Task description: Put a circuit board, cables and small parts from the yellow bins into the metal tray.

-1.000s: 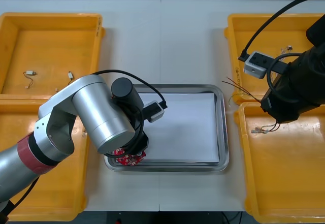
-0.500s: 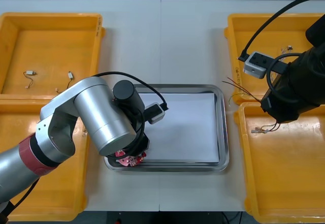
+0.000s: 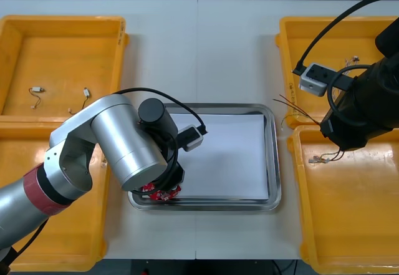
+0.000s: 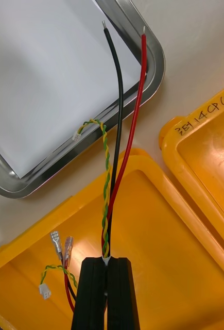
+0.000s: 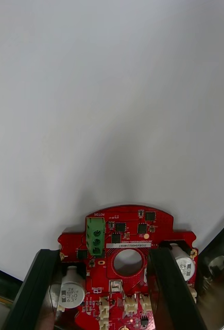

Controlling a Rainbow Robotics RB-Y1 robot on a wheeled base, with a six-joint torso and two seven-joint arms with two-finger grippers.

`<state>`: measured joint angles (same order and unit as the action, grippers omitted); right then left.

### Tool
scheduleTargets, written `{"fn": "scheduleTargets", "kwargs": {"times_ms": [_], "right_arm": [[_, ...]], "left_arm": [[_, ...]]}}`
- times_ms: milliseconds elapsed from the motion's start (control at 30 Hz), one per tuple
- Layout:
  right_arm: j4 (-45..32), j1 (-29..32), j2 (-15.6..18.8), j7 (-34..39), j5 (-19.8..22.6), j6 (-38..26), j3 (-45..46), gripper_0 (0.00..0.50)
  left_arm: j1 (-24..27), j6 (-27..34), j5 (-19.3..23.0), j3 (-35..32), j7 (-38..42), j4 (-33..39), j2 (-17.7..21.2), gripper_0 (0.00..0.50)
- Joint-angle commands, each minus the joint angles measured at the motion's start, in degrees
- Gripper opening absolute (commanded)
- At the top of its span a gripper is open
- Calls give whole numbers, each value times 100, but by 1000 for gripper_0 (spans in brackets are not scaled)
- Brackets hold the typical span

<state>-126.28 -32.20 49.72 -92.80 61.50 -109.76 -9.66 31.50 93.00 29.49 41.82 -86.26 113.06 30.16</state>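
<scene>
A round red circuit board (image 5: 127,242) lies on the white inside of the metal tray (image 3: 272,163), at its near left corner (image 3: 160,192). My left gripper (image 5: 104,252) stands open just over the board, one finger on each side of its centre hole. My right gripper (image 4: 106,263) is shut on a cable bundle (image 4: 114,154) of a red wire, a black wire and a twisted yellow-green pair. It hangs over the near right yellow bin (image 4: 168,232), and the wire ends reach over the tray's rim (image 4: 155,67).
Two small metal parts (image 3: 37,90) with short leads lie in the far left bin (image 3: 62,22). More small parts (image 3: 354,58) sit in the far right bin (image 3: 287,32). My left arm covers the tray's left side.
The left gripper's fingers have spread apart and let go of the circuit board, which now rests in the tray. The right arm has stayed still with its cables.
</scene>
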Motion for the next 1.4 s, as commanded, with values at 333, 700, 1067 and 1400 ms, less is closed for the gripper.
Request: {"fn": "scheduleTargets", "kwargs": {"times_ms": [333, 700, 1067, 1400], "right_arm": [[-423, -410, 38, 51, -147, -24, -923, 0], [-423, -639, -332, 51, -235, -24, -1372, 0], [-485, -876, -551, 7, -850, 279, -2347, 0], [-485, -964, -850, -81, -1457, 490, -2954, 0]], "left_arm": [[234, -10, 435, -324, 1393, 58, -10, 481], [322, 816, 602, -1211, 1384, 366, 104, 479], [577, 1546, 821, -1897, 1358, 374, 482, 481], [761, 1700, 1226, -2644, 1314, 366, 922, 481]]}}
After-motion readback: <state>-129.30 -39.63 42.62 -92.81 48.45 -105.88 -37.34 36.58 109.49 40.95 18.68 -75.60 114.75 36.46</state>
